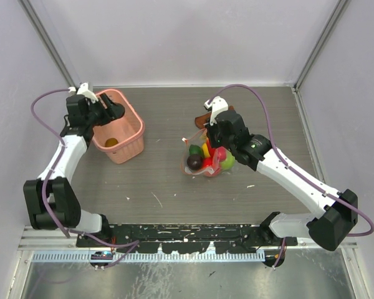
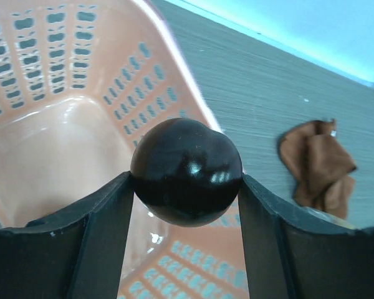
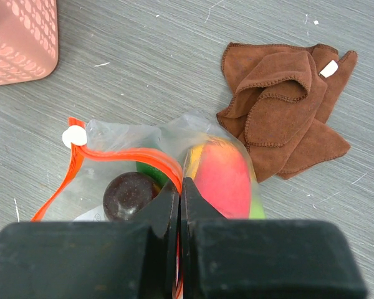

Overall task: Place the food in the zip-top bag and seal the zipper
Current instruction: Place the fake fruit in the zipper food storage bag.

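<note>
Zipper (image 3: pixel 124 156) with small white tab (image 3: pixel 75 136)

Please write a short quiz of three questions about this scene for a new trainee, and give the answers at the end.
1. True or false: the left gripper holds a dark round fruit above the pink basket.
2. Fill in: the cloth lying beside the zip-top bag is ____ in colour.
3. What is the right gripper pinching? A) the cloth B) the bag's red zipper C) the basket's rim

Key: 1 true; 2 brown; 3 B.
</note>
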Action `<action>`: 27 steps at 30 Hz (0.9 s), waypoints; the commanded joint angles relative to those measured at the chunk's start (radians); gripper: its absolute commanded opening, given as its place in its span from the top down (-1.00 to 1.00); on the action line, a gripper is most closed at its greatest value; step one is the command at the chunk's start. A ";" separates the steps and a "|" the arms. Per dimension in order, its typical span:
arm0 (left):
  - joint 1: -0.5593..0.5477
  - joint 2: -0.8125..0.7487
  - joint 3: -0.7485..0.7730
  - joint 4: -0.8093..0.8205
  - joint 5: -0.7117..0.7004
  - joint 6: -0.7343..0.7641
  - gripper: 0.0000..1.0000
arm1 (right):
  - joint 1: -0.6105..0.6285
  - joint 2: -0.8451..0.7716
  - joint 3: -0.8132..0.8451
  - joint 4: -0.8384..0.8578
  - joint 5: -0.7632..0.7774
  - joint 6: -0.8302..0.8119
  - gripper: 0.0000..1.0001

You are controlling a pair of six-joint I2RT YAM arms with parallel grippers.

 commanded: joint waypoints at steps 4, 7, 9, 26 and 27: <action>-0.065 -0.159 -0.008 -0.033 0.124 -0.063 0.14 | -0.002 -0.050 0.022 0.059 -0.022 0.024 0.99; -0.119 -0.219 -0.017 -0.047 0.139 -0.064 0.14 | -0.003 -0.050 0.029 0.050 -0.025 0.027 0.99; -0.166 -0.246 -0.029 -0.049 0.141 -0.065 0.13 | -0.002 -0.049 0.033 0.045 -0.026 0.027 0.99; -0.546 -0.435 -0.096 -0.077 0.061 -0.004 0.11 | -0.003 -0.053 0.024 0.044 -0.049 0.051 0.99; -0.572 -0.441 -0.101 -0.071 0.054 -0.001 0.11 | -0.003 -0.053 0.023 0.044 -0.051 0.053 0.99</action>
